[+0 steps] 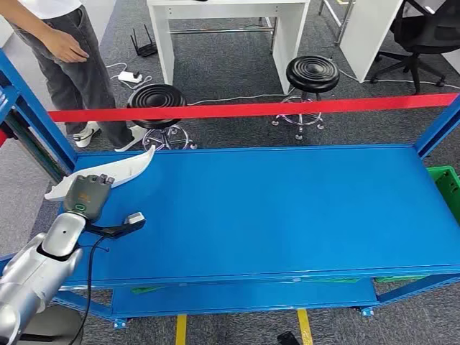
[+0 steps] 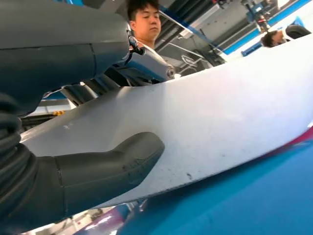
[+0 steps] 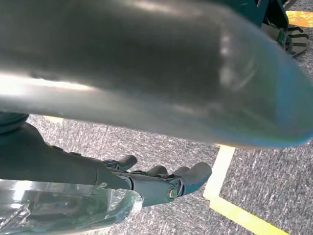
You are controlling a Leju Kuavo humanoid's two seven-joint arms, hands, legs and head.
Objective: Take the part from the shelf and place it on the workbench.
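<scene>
The part (image 1: 126,169) is a long, curved white panel held in my left hand over the back left of the blue workbench (image 1: 271,208), with one end past the bench's left edge. My left hand (image 1: 87,195) sits over its near side, fingers on the panel. The thumb (image 1: 129,221) is against the panel, gripping it. In the left wrist view the white part (image 2: 221,112) is held up between my thumb and fingers, tilted above the blue surface. My right hand (image 3: 162,178) hangs over grey carpet with its fingers loosely stretched and nothing in them.
A red tape line (image 1: 255,109) runs across behind the bench. A person (image 1: 65,50) stands at the back left. Two black stools (image 1: 156,100) (image 1: 313,73) and a white desk (image 1: 228,21) stand beyond. A green crate (image 1: 448,183) sits at the right edge.
</scene>
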